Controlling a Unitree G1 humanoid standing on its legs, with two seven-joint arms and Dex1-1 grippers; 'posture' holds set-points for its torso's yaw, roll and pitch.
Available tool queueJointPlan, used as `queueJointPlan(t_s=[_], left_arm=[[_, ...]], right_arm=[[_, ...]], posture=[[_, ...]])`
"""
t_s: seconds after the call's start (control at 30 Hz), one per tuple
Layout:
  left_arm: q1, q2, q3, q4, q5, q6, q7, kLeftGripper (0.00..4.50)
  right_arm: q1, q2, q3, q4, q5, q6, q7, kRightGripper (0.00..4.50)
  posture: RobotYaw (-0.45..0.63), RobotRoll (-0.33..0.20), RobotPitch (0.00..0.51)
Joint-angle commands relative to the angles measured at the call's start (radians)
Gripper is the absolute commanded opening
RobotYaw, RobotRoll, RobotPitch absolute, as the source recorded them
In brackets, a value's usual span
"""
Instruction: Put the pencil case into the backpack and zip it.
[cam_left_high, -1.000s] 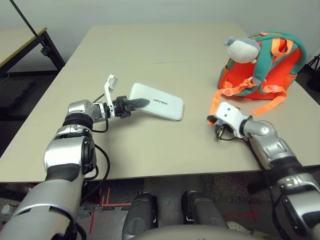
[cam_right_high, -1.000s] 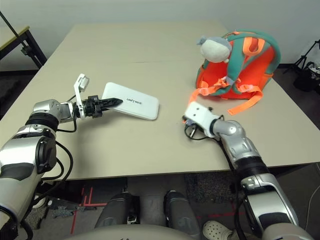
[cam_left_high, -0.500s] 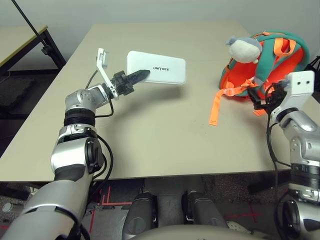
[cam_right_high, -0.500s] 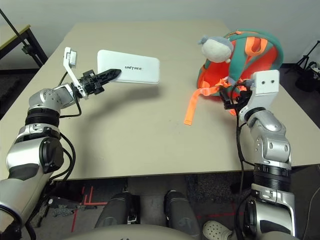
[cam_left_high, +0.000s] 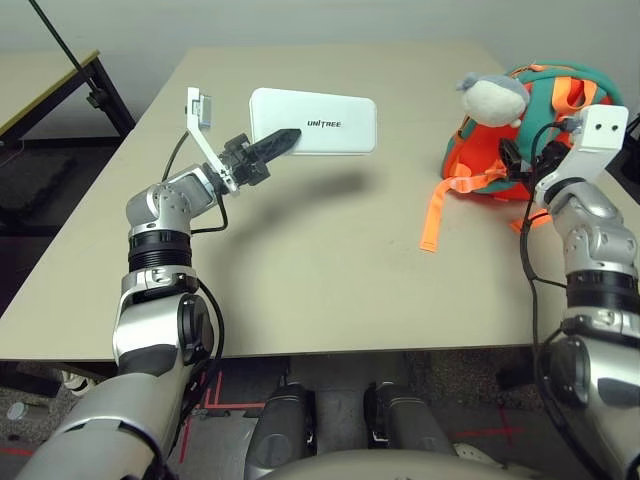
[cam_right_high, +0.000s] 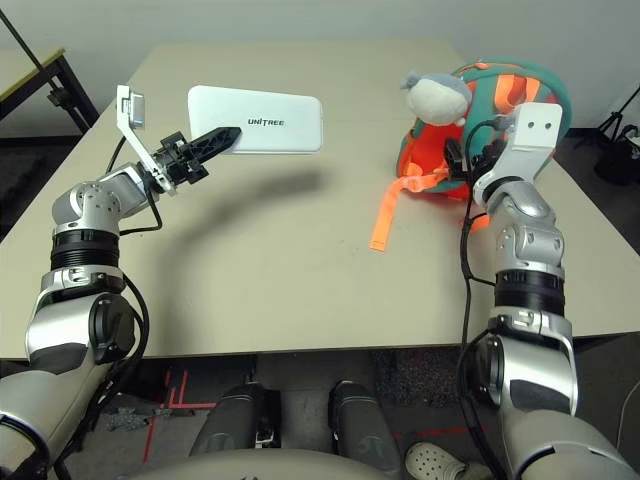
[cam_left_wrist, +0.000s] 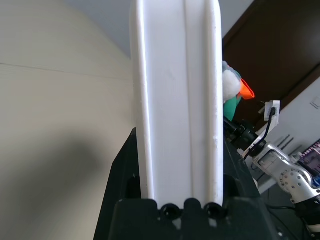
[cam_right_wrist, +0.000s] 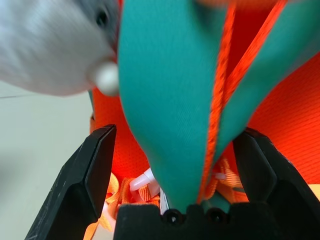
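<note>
Two grippers at work over one beige table (cam_left_high: 330, 270), pencil case aloft, backpack at the right edge.
Left gripper (cam_left_high: 275, 146) is clamped on the white pencil case (cam_left_high: 318, 122), lifted above the far-left part. Right gripper (cam_right_wrist: 170, 165) spreads wide around a teal strap (cam_right_wrist: 170, 90) of the backpack (cam_left_high: 555, 130); its wrist view shows this. Grey plush toy (cam_left_high: 490, 96) sits on the backpack.

White pencil case (cam_left_high: 318, 122) airborne; orange backpack (cam_left_high: 540, 130) upright.
</note>
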Motion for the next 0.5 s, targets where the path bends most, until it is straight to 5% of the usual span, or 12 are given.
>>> queueJointPlan(t_s=[0.03, 0.3, 0.5], left_arm=[[0.015, 0.013, 0.016, -0.054, -0.042, 0.004, 0.017, 1.42], [0.041, 0.019, 0.019, -0.066, -0.057, -0.017, 0.049, 1.42], [0.026, 0.026, 0.012, -0.01, -0.027, -0.083, 0.076, 1.42]], right_arm=[[-0.04, -0.009, 0.007, 0.111, -0.009, -0.076, 0.003, 3.51], [0.01, 0.006, 0.02, 0.03, 0.007, -0.093, 0.027, 0.36], [0.108, 0.01, 0.063, -0.242, 0.046, -0.067, 0.119, 0.11]], posture=[[0.1, 0.0, 0.041], [0.08, 0.0, 0.051], [0.06, 0.0, 0.05]])
